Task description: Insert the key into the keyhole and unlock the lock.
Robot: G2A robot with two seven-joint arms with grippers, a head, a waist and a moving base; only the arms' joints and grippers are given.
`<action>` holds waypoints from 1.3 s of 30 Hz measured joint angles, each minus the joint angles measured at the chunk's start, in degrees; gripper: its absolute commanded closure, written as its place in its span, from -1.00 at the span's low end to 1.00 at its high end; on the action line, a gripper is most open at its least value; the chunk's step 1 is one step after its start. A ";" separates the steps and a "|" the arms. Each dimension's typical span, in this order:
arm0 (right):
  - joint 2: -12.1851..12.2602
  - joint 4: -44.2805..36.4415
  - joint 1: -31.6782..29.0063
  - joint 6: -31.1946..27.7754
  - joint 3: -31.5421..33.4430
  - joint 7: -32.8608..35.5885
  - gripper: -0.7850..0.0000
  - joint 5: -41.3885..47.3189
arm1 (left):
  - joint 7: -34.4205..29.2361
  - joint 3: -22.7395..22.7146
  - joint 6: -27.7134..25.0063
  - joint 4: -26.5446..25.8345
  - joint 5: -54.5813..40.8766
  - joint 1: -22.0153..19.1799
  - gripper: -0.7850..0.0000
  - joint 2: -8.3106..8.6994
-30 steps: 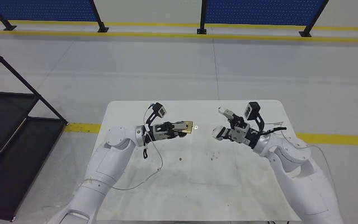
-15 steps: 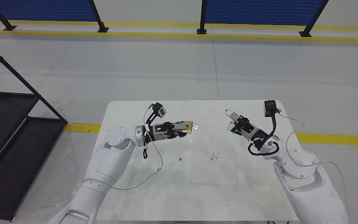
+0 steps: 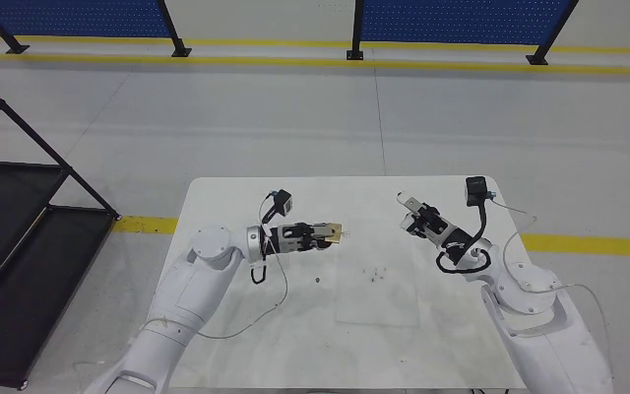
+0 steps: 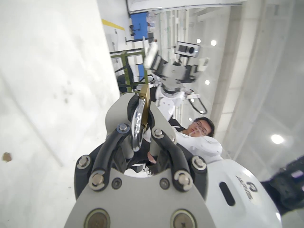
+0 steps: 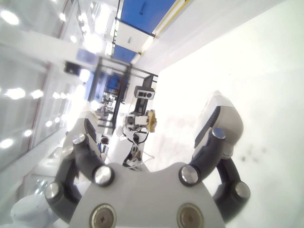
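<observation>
so, left gripper [image 3: 317, 234] grips the lock [image 3: 334, 232]; right gripper [image 3: 411, 207], at its 3 o'clock, is open, empty; unlocking done.

Industrial hall, likely robot lab: blue barrier panels [image 3: 463, 20], yellow floor lines [image 3: 256, 62], black rack [image 3: 39, 246].

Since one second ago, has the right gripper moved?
Yes. The right gripper has drawn back from near the dark specks toward the far right corner of the table, away from the padlock.
</observation>
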 measured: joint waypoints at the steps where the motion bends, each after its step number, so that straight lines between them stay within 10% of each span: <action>1: 0.00 0.00 0.00 0.00 0.00 0.00 -1.00 0.00 | 1.34 0.36 0.91 0.06 1.80 -0.18 1.00 0.05; 8: 0.00 0.00 0.00 0.00 0.00 0.00 -1.00 0.00 | 9.93 4.67 9.03 -0.74 23.40 -1.88 1.00 0.66; 20: 0.00 0.00 0.00 0.00 0.00 0.00 -1.00 0.00 | 12.31 6.14 12.85 -1.11 33.08 -1.97 1.00 1.30; 33: 0.00 0.00 0.00 0.00 0.00 0.00 -1.00 0.00 | 10.85 6.21 14.13 -1.22 33.93 -1.78 -0.31 1.72; 37: 0.00 0.00 0.00 0.00 0.00 0.00 -1.00 0.00 | 10.70 5.99 14.03 -1.39 33.39 -1.74 -0.42 1.81; 39: 0.00 0.00 0.00 0.00 0.00 0.00 -1.00 0.00 | 10.62 5.63 13.81 -1.58 33.06 -1.69 -1.00 1.91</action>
